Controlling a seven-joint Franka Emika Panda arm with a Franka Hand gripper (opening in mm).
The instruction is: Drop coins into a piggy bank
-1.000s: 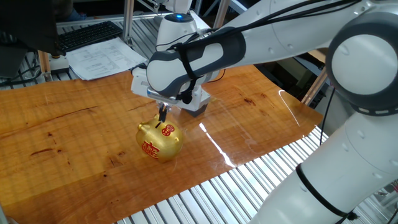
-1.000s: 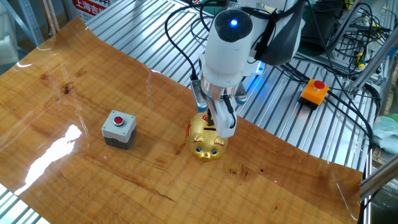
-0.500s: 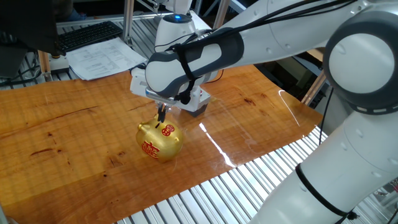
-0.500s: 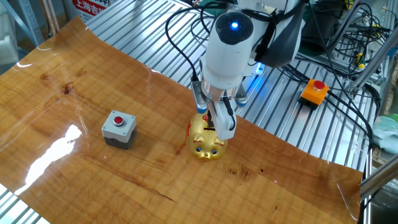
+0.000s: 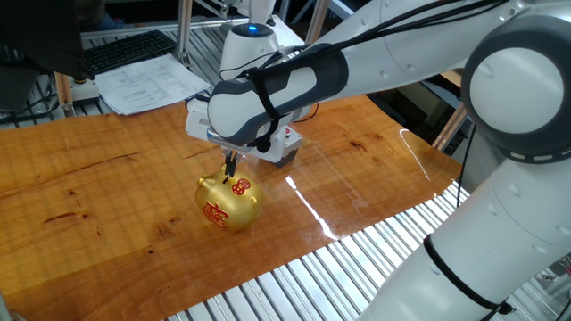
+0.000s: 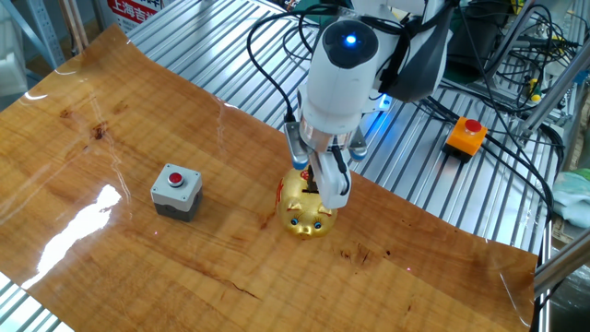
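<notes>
Shiny brown wooden tabletop [image 5: 107, 214] holds the shiny gold pig-shaped piggy bank [image 5: 229, 201]. Right above its red-marked top hangs the robot's tool [image 5: 232, 167], likely so a coin falls inside. No coin shows, and the tool is clenched.

Pincer [image 5: 232, 164] tips too small to tell if they pinch a coin. Pig [image 6: 307, 207] top slot hidden behind the pincer [image 6: 324, 189] in the other fixed view. Grey box [image 5: 284, 150] mostly hidden behind the arm.
</notes>
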